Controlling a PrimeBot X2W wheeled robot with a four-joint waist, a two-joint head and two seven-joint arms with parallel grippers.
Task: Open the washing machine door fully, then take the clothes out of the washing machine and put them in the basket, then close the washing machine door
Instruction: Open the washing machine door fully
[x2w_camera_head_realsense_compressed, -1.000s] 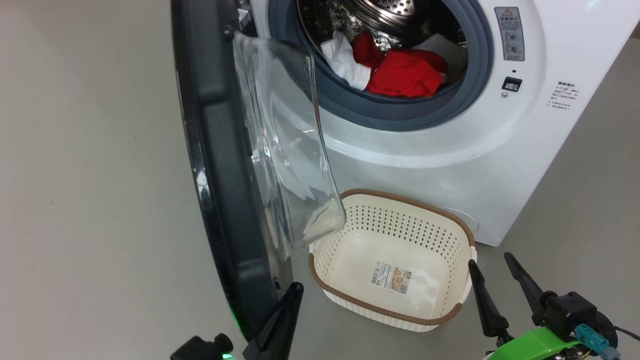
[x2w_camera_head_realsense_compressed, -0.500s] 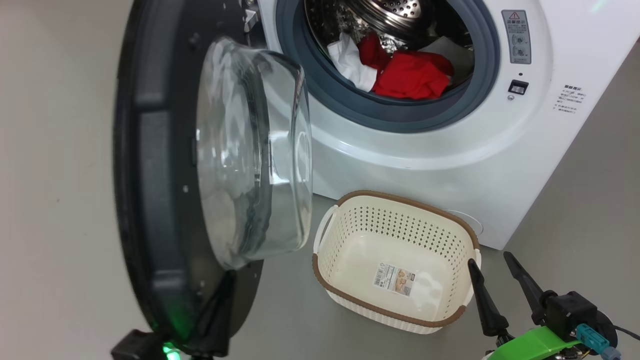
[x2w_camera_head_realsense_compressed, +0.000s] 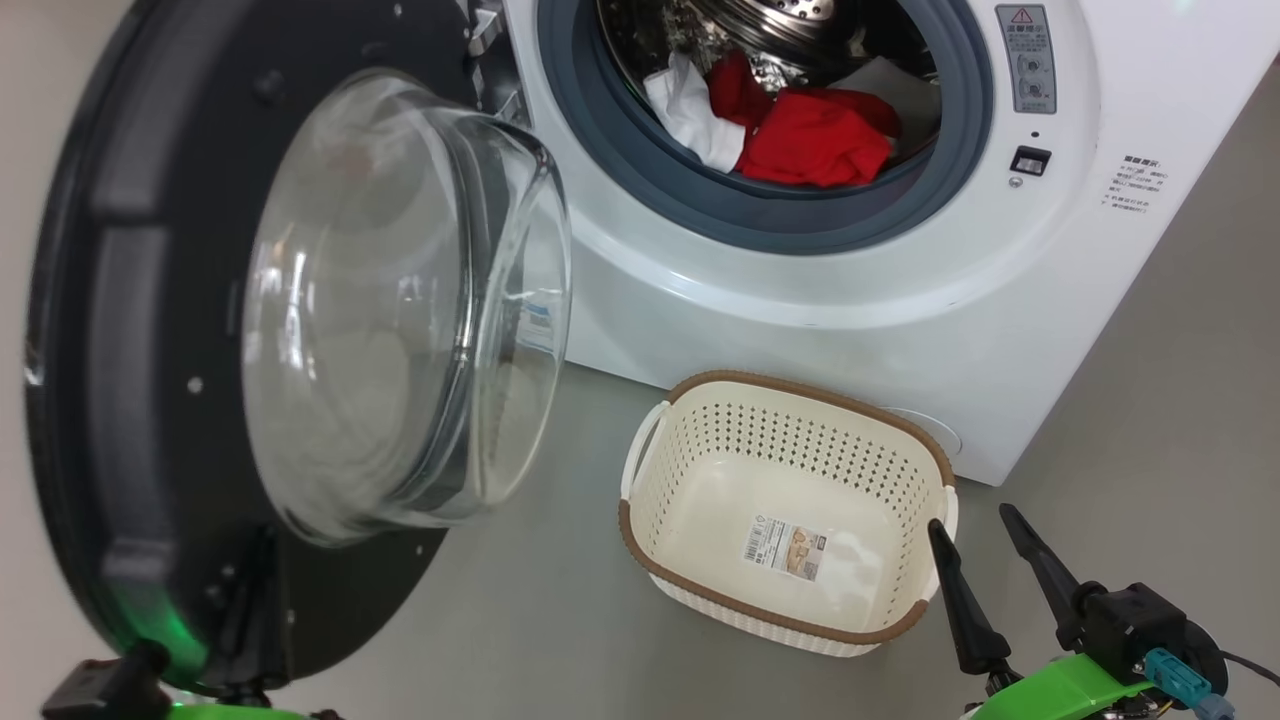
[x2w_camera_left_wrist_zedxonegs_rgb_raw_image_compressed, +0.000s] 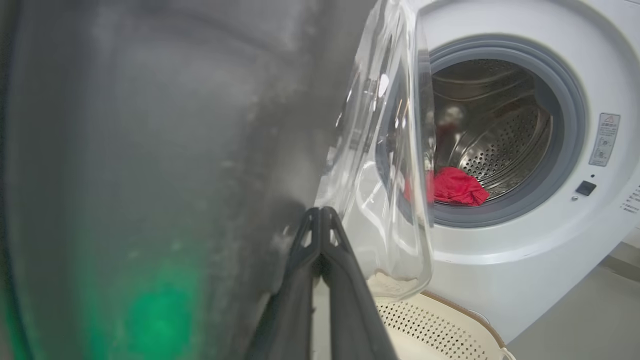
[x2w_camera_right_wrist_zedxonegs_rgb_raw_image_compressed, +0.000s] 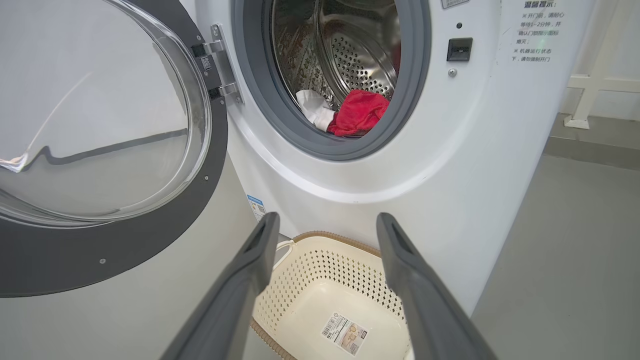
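Observation:
The washing machine door (x2w_camera_head_realsense_compressed: 110, 300) stands swung out to the left, its glass bowl (x2w_camera_head_realsense_compressed: 400, 300) facing me. My left gripper (x2w_camera_left_wrist_zedxonegs_rgb_raw_image_compressed: 320, 214) is shut, its fingertips pressed against the door's dark inner face beside the glass. The white washing machine (x2w_camera_head_realsense_compressed: 800, 290) has its drum open, and red and white clothes (x2w_camera_head_realsense_compressed: 815, 140) lie at the drum's front lip, also seen in the right wrist view (x2w_camera_right_wrist_zedxonegs_rgb_raw_image_compressed: 360, 112). The cream basket (x2w_camera_head_realsense_compressed: 800, 440) sits empty on the floor below the opening. Low at the basket's right end, my right gripper (x2w_camera_head_realsense_compressed: 968, 518) is open with nothing between its fingers.
Grey floor (x2w_camera_head_realsense_compressed: 560, 620) surrounds the machine and basket. The door's metal hinge (x2w_camera_right_wrist_zedxonegs_rgb_raw_image_compressed: 217, 65) sits left of the drum opening. A white rail frame (x2w_camera_right_wrist_zedxonegs_rgb_raw_image_compressed: 595, 95) stands behind the machine on the right. The open door blocks the left side.
The door has swung further open to the left, from edge-on to showing its inner face. My shut left gripper went left with it. The right gripper has stayed put.

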